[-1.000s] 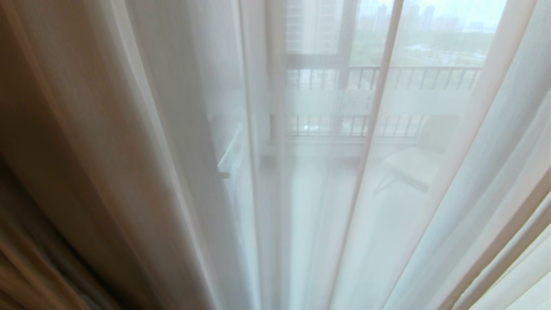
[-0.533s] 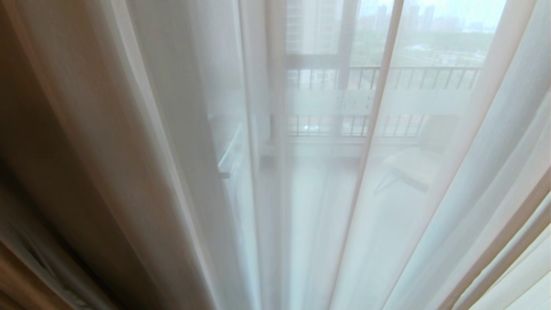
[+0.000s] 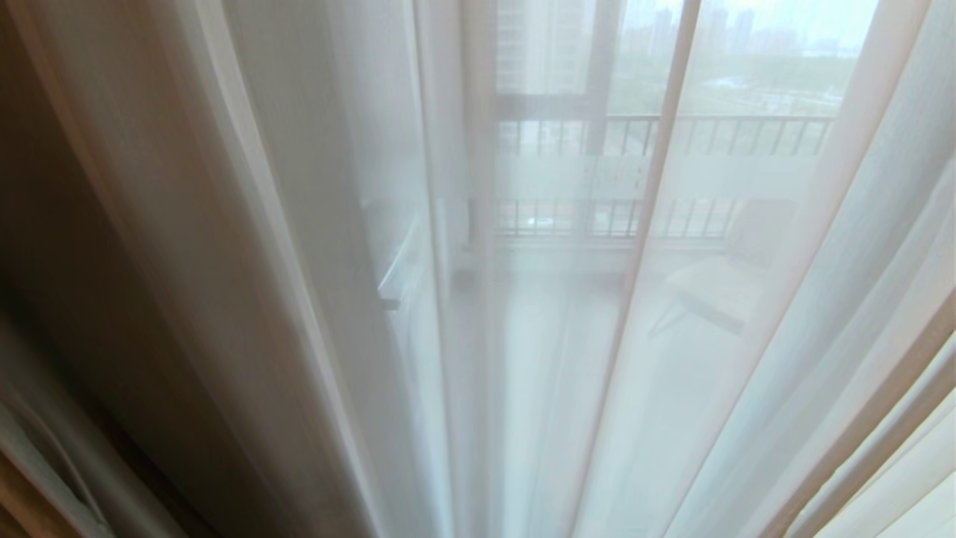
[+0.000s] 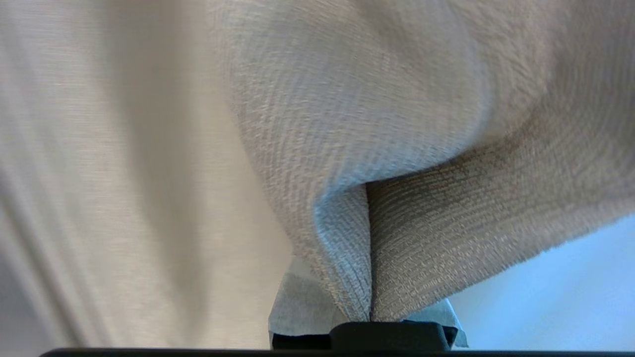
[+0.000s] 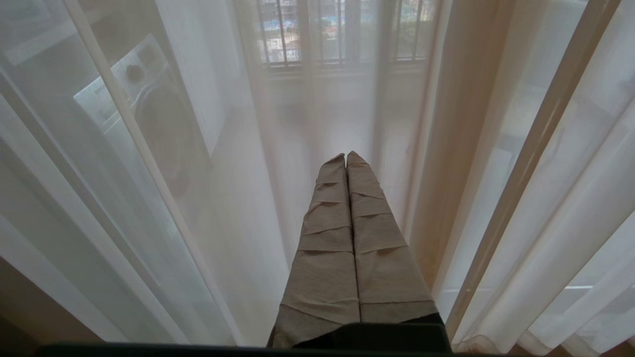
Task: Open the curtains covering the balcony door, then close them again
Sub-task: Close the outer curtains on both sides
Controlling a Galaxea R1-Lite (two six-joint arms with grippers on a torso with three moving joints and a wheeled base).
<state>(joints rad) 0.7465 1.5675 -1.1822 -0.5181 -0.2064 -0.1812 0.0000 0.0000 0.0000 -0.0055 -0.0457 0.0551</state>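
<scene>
At the curtains' left edge, the left gripper (image 4: 369,317) pinches a fold of thick beige drape (image 4: 397,148), presumably to drag it along, while the right gripper (image 5: 346,157) hangs clamped, empty.

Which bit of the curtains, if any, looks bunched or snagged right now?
Only at the left gripper: a fold of the thick woven curtain is pinched between its shut fingers and puckers there. The sheer voile hangs in even pleats; no tear or snag shows.
</scene>
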